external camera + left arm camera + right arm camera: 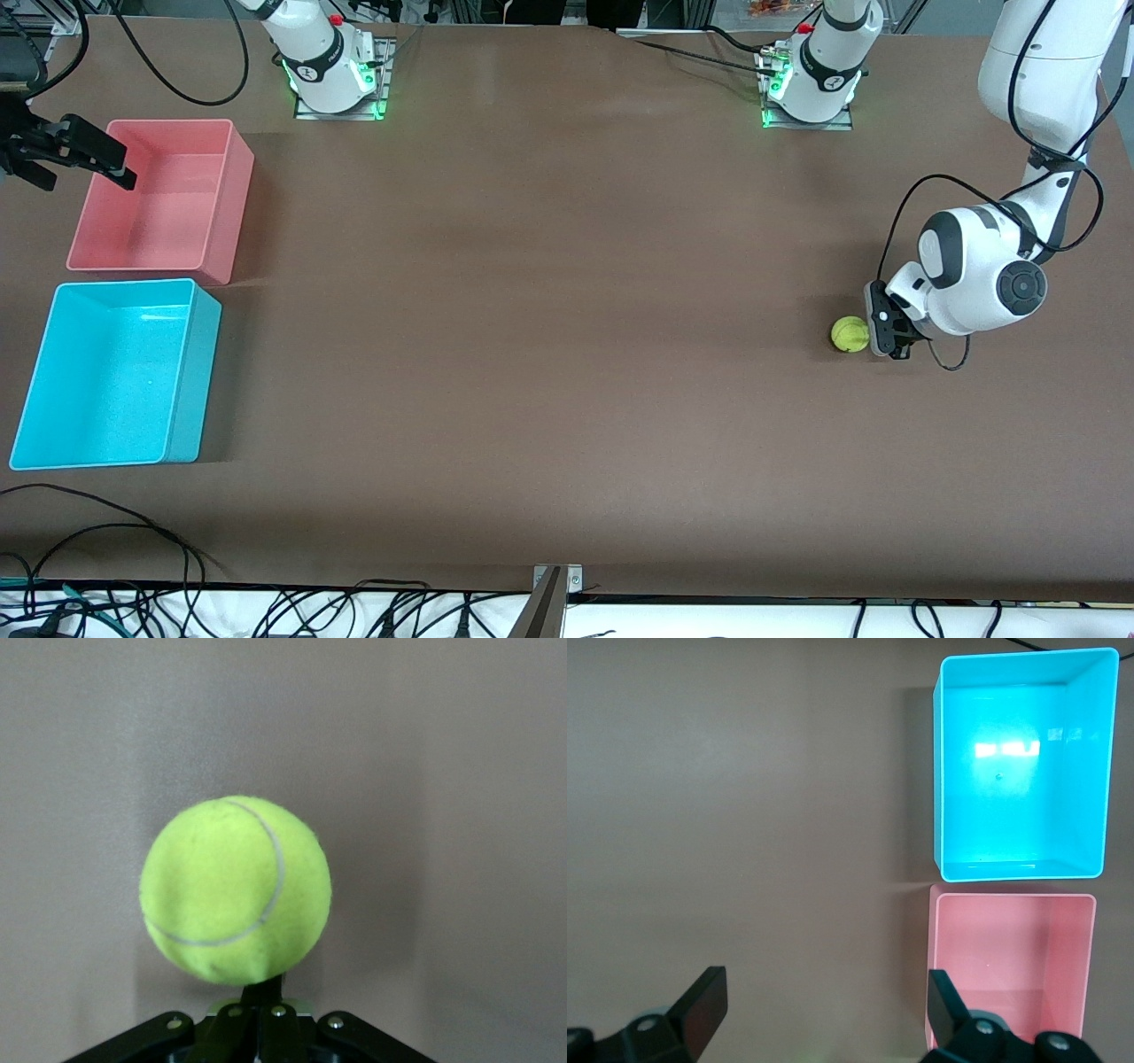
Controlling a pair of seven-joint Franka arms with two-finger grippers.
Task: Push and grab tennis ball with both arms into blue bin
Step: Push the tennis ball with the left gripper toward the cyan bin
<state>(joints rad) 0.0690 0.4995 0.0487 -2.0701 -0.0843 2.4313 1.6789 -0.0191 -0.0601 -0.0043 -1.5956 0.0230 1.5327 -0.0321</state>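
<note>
Blue bin [115, 372] sat nearest the front camera, at the right arm's end of the brown tabletop [549, 354]. It stood upright w/ nothing in it. Pink bin [159, 195] sat just beside it, a bit farther from the camera, also w/ nothing inside. In the right wrist view both bins showed side by side, blue bin [1023, 766] and pink bin [1010, 966], close but w/ a thin gap between.

Tennis ball [850, 334] lay on the tabletop at the left arm's end, well apart from both bins. It was yellow-green and fuzzy, w/ a pale curved seam showing in the left wrist view [236, 889].

Left gripper [886, 330] was down low by the tabletop, right beside the ball, on the side away from the bins. Its jaws were closed tight and held nothing; the closed tip looked to be touching the ball.

Right gripper [66, 155] hung over the edge of the pink bin. Its jaws were spread wide, w/ nothing between them. That arm waited.
</note>
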